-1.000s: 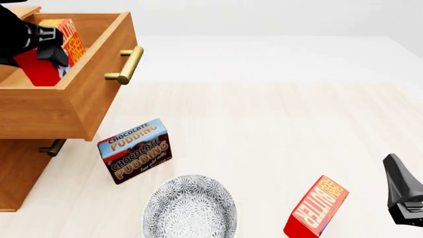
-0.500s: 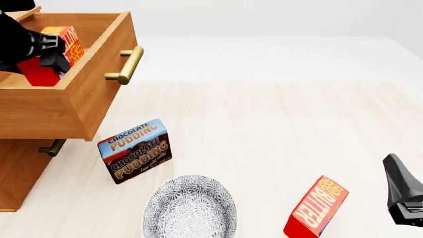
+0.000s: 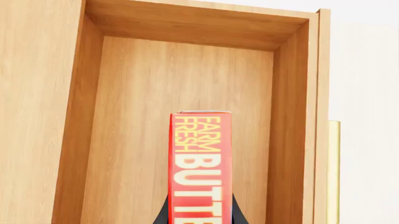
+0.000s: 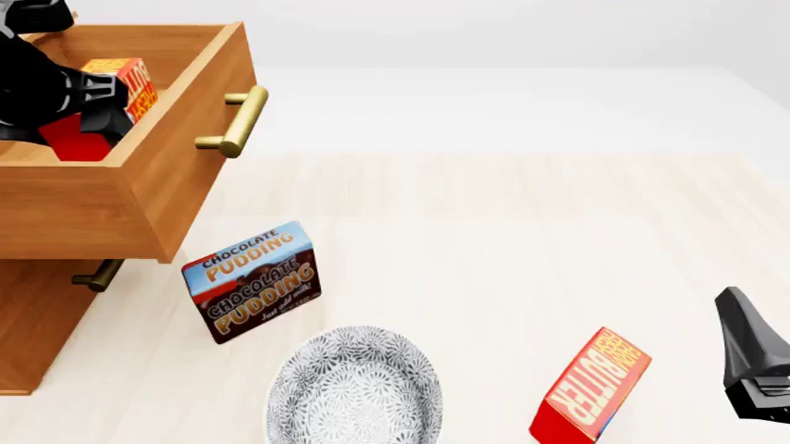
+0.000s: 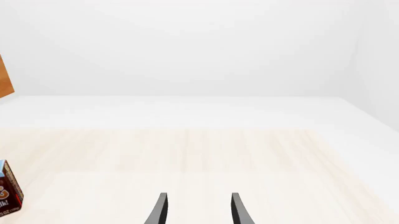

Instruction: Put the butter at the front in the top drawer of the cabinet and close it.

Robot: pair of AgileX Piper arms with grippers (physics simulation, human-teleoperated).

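The left gripper [image 4: 96, 104], jaws clamped on the butter's [image 3: 201, 163] narrow sides, held that stiff, probably light box inside the top drawer [image 4: 161, 176], while the right gripper [image 5: 196, 210] hung idle, jaws apart.

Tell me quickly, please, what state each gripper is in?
Left gripper: closed on the butter.
Right gripper: open, holding nothing.

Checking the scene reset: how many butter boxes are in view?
2. One butter box is held by the left gripper inside the open top drawer; the other butter box stands on the table near the right gripper.
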